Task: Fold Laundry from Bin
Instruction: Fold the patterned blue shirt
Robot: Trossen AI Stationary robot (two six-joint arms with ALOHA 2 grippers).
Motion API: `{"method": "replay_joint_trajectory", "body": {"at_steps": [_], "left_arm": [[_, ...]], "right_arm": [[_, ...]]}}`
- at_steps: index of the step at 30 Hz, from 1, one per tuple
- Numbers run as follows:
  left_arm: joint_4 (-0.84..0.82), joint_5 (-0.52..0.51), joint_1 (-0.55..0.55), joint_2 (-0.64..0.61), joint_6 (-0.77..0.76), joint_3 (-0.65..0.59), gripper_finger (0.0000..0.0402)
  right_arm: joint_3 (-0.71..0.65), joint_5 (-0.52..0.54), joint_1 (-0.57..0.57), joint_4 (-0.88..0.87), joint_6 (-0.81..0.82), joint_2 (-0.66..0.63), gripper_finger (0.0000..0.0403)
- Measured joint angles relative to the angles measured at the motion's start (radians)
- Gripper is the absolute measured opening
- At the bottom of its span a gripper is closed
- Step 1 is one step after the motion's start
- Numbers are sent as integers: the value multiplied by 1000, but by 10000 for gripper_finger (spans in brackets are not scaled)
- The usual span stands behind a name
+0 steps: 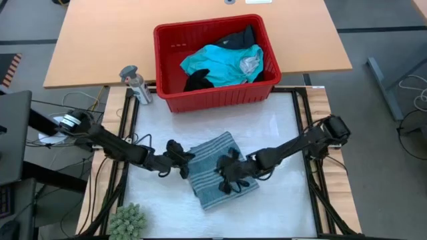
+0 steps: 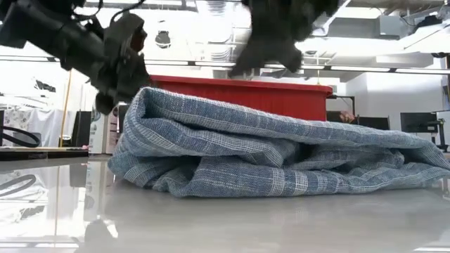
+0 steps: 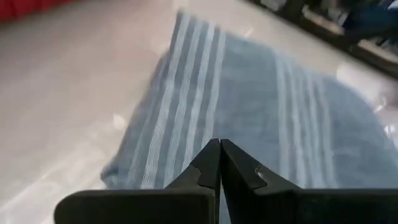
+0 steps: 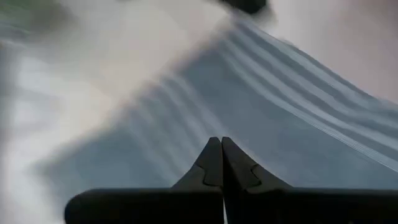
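Plant (image 1: 127, 222), small, green and spiky: near left corner of the white tabletop (image 1: 280, 133).

Striped blue-grey cloth (image 1: 219, 170): folded into a thick rectangular bundle, lying flat at the middle of the tabletop, nearer than the bin.

Left claw (image 1: 181, 162): at the left edge of the striped cloth, fingers pressed together, nothing between them; whether it touches the cloth cannot be told.

Right claw (image 1: 229, 177): over the right half of the striped cloth, above its top face, fingers pressed together, holding nothing.

Grey bottle (image 1: 135, 83): upright, just left of the bin's near left corner.

Red bin (image 1: 217, 99): far side of the tabletop, centred, resting against a wooden desk (image 1: 100, 40) beyond. Inside it: turquoise garment (image 1: 223, 63) on top, black garments (image 1: 199, 81) beside it at the near left and at the far side.
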Motion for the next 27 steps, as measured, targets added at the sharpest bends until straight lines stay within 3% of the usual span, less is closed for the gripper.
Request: {"method": "replay_joint_trajectory", "body": {"at_steps": [2,6,14,18,22,27], "left_arm": [[-18,-36,1,-45,3,0,0],[-21,-54,10,-69,36,0,0],[-2,-43,23,44,16,1,0],[19,-13,28,58,11,0,0],[29,13,37,7,42,10,0],[23,-9,43,-103,80,28,0]], "right_arm": [[-3,58,-8,-76,23,11,15],[-20,77,-39,-91,38,28,15],[-137,116,-109,-93,185,73,15],[-188,66,-134,-50,205,90,15],[-185,47,-144,5,182,71,15],[-130,76,-153,-2,68,-54,15]]}}
